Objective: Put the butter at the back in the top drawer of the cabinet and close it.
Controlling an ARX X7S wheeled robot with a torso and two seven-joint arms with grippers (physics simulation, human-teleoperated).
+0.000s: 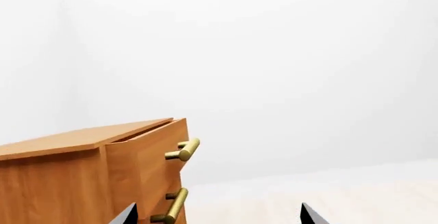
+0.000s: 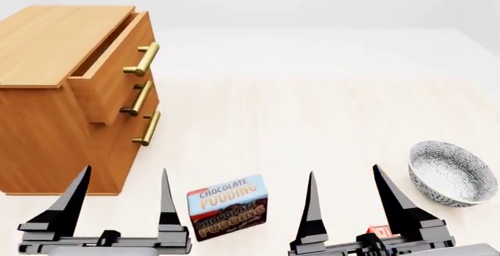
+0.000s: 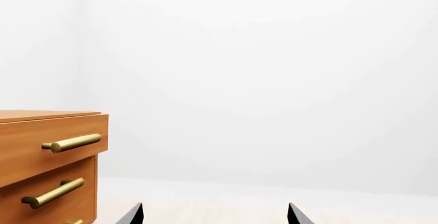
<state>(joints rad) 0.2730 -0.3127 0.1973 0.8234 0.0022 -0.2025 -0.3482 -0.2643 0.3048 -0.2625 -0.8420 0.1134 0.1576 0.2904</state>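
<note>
The cabinet (image 2: 47, 109) stands at the left, and its top drawer (image 2: 117, 62) is pulled out a little. The butter (image 2: 379, 231) shows only as a small red corner low down behind my right gripper (image 2: 343, 173); the rest of it is hidden. My left gripper (image 2: 125, 174) and my right gripper are both open, hold nothing, and hang side by side in front of the cabinet. The left wrist view has the top drawer (image 1: 143, 155) and its brass handle (image 1: 183, 150) beyond my left gripper (image 1: 217, 215). In the right wrist view the top drawer (image 3: 51, 144) lies well to one side of my right gripper (image 3: 215, 214).
A brown-and-blue chocolate pudding box (image 2: 228, 206) stands between my two grippers. A patterned grey bowl (image 2: 453, 173) sits at the right. Two lower drawers with brass handles (image 2: 140, 98) are shut. The light wooden floor (image 2: 297, 121) stretches back to a white wall.
</note>
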